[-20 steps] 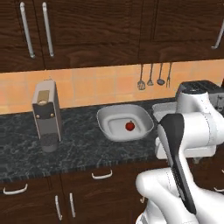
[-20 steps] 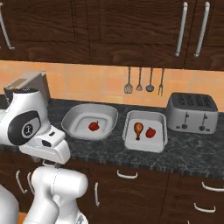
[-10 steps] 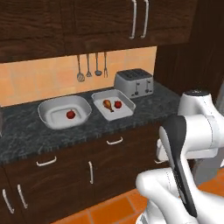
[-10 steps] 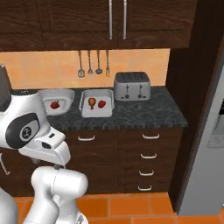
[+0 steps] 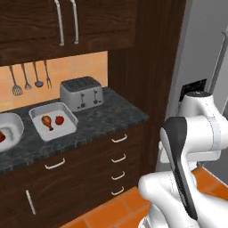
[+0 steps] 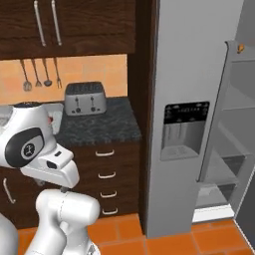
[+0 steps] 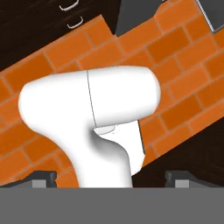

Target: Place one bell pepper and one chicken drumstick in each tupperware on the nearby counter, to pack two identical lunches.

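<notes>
1. Dark marbled bench [image 5: 102, 116] runs under wood cabinets, ending at a tall dark panel beside the grey fridge [image 6: 194, 99], whose door stands open.
2. Rectangular tupperware [image 5: 52, 120] sits left of the toaster [image 5: 81, 92], holding one chicken drumstick [image 5: 47, 121] and one bell pepper [image 5: 59, 119].
3. Rounder tupperware [image 5: 10, 129] is cut off at the frame edge; a red item inside is barely visible.
4. Claw [image 7: 111, 178] points at orange floor tiles [image 7: 175, 57], fingers spread wide, holding nothing.

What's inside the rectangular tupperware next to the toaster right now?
In the left base view the rectangular tupperware holds one chicken drumstick and one bell pepper, lying side by side. Nothing covers them; the tray's floor around them is visible.
</notes>
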Tool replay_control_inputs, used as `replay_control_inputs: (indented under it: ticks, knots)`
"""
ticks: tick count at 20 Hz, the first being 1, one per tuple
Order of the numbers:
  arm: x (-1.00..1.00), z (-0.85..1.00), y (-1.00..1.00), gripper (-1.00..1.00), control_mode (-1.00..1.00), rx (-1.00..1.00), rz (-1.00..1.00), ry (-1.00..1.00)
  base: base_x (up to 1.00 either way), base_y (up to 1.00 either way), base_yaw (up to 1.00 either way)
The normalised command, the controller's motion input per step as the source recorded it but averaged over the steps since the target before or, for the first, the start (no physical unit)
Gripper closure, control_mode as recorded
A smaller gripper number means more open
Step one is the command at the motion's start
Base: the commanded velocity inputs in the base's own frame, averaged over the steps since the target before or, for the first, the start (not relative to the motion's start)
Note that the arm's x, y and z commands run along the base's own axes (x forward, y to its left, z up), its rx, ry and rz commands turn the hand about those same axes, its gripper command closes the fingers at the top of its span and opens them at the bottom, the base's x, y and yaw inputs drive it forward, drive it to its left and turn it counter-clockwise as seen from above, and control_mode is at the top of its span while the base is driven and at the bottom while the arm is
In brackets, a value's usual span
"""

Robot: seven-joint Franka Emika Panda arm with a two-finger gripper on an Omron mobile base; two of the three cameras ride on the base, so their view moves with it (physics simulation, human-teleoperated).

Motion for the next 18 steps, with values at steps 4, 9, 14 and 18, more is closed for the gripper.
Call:
replay_control_inputs:
  ticks: [4, 9, 14, 18]
  knots:
    - [0.0, 0.0, 0.0, -1.0, 1.0, 0.0, 0.0, 0.0, 0.15, -1.0, 0.0]
    - [0.0, 0.0, 0.0, -1.0, 1.0, 0.0, 0.0, 0.0, 0.26, -1.0, 0.0]
    - [0.0, 0.0, 0.0, -1.0, 1.0, 0.0, 0.0, 0.0, 0.42, -1.0, 0.0]
    - [0.0, 0.0, 0.0, -1.0, 1.0, 0.0, 0.0, 0.0, 0.39, -0.95, 0.05]
